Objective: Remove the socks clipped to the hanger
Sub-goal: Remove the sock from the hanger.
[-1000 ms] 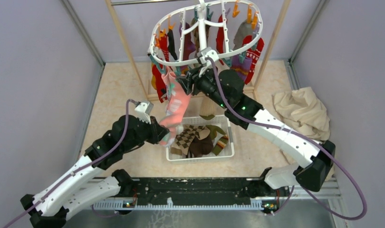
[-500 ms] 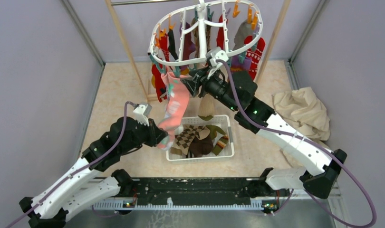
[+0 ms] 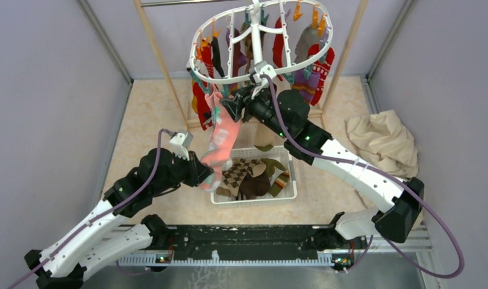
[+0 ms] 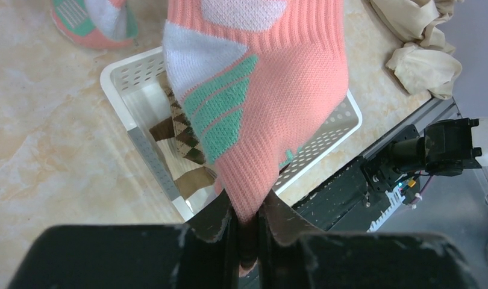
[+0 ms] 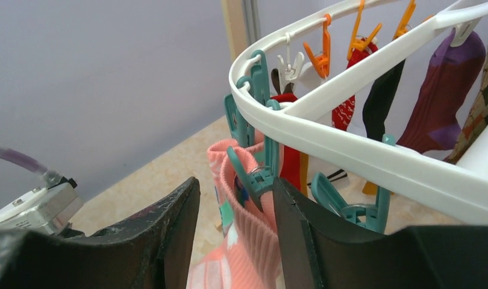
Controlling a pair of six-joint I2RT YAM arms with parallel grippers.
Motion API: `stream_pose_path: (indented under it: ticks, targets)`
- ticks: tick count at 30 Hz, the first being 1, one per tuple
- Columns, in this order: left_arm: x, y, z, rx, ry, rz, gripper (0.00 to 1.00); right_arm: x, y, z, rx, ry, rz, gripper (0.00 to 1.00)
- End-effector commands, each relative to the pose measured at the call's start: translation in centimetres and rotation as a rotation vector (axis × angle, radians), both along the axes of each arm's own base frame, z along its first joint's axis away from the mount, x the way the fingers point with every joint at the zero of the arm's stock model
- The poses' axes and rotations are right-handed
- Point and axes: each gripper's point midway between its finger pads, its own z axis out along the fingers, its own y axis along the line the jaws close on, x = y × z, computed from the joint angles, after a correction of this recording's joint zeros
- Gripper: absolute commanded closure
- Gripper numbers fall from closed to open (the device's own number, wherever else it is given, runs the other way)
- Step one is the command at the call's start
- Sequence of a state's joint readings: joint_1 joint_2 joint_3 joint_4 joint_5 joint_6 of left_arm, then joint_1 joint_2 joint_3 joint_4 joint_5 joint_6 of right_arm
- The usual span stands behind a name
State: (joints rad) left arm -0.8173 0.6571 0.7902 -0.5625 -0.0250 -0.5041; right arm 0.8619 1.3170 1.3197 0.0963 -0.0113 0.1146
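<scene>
- Top: the pink sock (image 3: pixel 223 135) hangs from the hanger (image 3: pixel 255 39), above the basket (image 3: pixel 293 180).
- Left wrist: the left fingers (image 4: pixel 220 217) pinch its toe.
- Right wrist: the right fingers (image 5: pixel 169 229) stand apart, straddling the teal clip (image 5: pixel 256 174) on its cuff.

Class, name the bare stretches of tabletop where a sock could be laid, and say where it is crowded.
Bare: the table between the wooden pole and left wall; the strip between the basket and cream cloth. Crowded: inside the basket, and under the hanger.
</scene>
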Motion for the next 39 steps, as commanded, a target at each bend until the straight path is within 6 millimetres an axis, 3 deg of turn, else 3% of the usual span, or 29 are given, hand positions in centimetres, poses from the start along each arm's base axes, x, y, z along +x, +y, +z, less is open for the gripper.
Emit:
stream_pose_path:
  ticks: [1,16,25,31,39]
  targets:
    - [-0.5,-0.1,-0.2,-0.011,0.021,-0.011,0.82,0.3,0.8,2.8,0.118,-0.066,0.004,0.51]
    - [-1.3,-0.2,-0.8,-0.026,0.048,-0.039,0.82,2.2,1.2,3.1,0.14,-0.088,-0.06,0.5]
    - [-1.8,0.2,-1.0,-0.028,0.065,-0.03,0.82,1.0,0.8,3.7,0.176,-0.111,0.011,0.48]
    - [-2.7,0.3,-1.5,-0.029,0.095,-0.06,0.82,1.2,0.8,3.0,0.167,-0.101,0.025,0.48]
    - [-3.4,-0.1,-2.0,-0.06,0.122,-0.084,0.82,1.7,1.1,3.8,0.206,-0.116,0.021,0.48]
